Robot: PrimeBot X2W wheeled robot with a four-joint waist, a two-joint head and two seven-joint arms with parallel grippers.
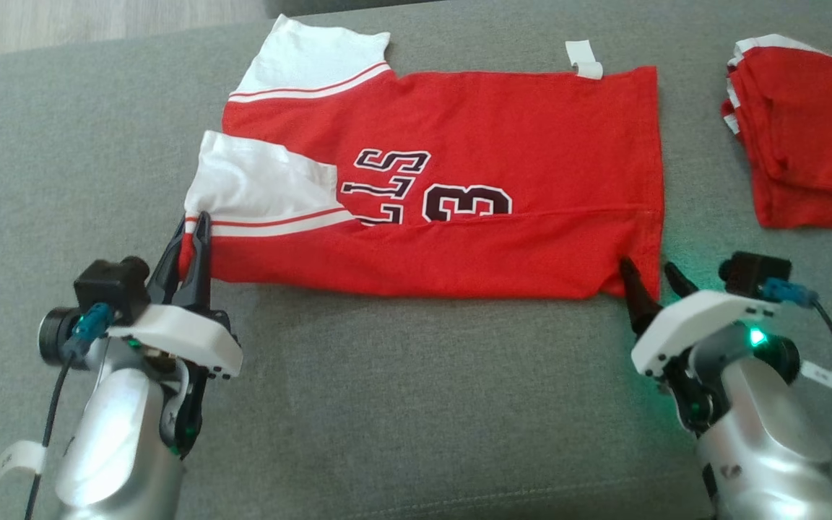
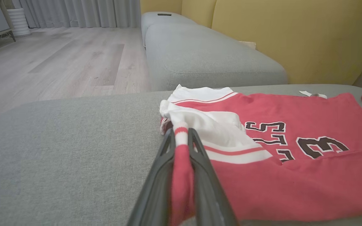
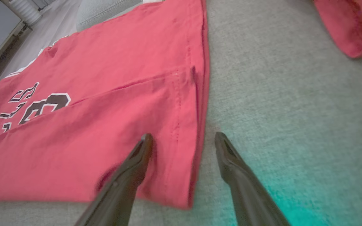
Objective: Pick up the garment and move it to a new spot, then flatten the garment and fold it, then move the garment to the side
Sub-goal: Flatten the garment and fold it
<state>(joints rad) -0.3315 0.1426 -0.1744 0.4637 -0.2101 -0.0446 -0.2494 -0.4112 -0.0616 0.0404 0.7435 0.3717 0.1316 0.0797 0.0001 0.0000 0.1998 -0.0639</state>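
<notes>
head view: left claw [image 2: 181, 133] pinches the garment [image 2: 294, 175] at its sleeve-side edge; right claw [image 3: 184, 139] gapes astride the garment's hem corner, seemingly ungripped; pulling now would skew the fold.

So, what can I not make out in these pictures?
Print on the red jersey: head view, the folded lower flap and white sleeve cover part of it.
Second red garment: head view, cut off by the right edge.
White tag: head view, too small to read.
Cloth in the left tool: left wrist view, bottom edge cuts it off.
</notes>
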